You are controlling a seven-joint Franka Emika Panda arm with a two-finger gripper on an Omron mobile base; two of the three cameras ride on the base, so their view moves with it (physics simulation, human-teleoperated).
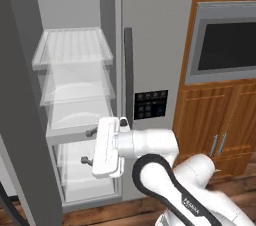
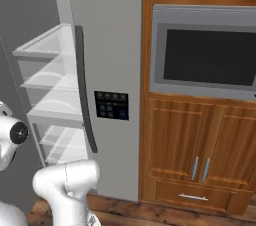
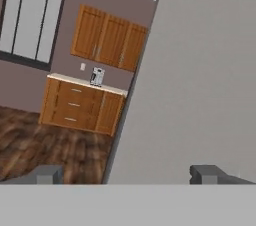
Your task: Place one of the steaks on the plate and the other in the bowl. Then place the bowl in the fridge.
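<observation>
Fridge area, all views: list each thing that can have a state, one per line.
fridge: left door swung open, right door shut
fridge shelves: bare, no bowl on them
gripper: open, holding nothing
oven: door shut
lower cabinet doors: shut

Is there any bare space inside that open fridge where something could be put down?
Yes. In the fridge, the top shelf looks bare between its clear side rims, and so do the shelves below it. It gets tighter low down, where the robot's open fingers sit in front of the lower compartment.
</observation>
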